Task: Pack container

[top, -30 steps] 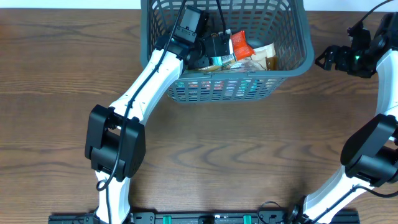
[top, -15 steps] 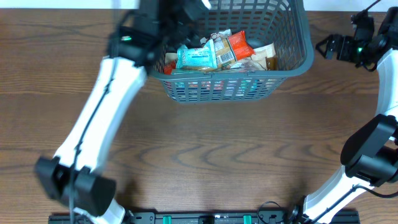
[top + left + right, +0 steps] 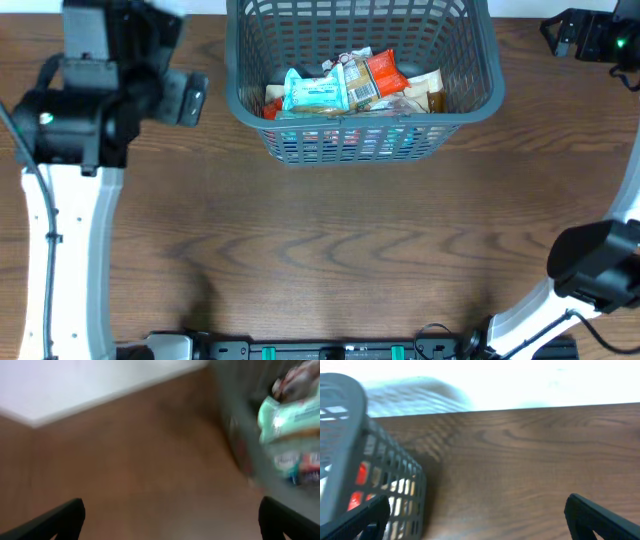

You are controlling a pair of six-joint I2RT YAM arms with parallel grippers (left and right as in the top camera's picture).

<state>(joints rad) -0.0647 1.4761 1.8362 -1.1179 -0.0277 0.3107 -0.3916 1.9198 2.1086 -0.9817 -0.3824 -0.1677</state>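
Overhead: snack packs (image 3: 318, 92) heaped at container's (image 3: 350, 140) lower wall, upper centre. My left pincer (image 3: 170, 520), right pincer (image 3: 480, 515) spread, empty. Dropping onto that heap could spill packs over.

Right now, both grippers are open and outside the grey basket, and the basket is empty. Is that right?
Not quite: the basket is not empty. The overhead view shows snack packs piled inside it. The rest holds: the left gripper and the right gripper are both open and outside the basket.

container (image 3: 350, 145) — dark grey lattice, table (image 3: 350, 250) — brown woodgrain
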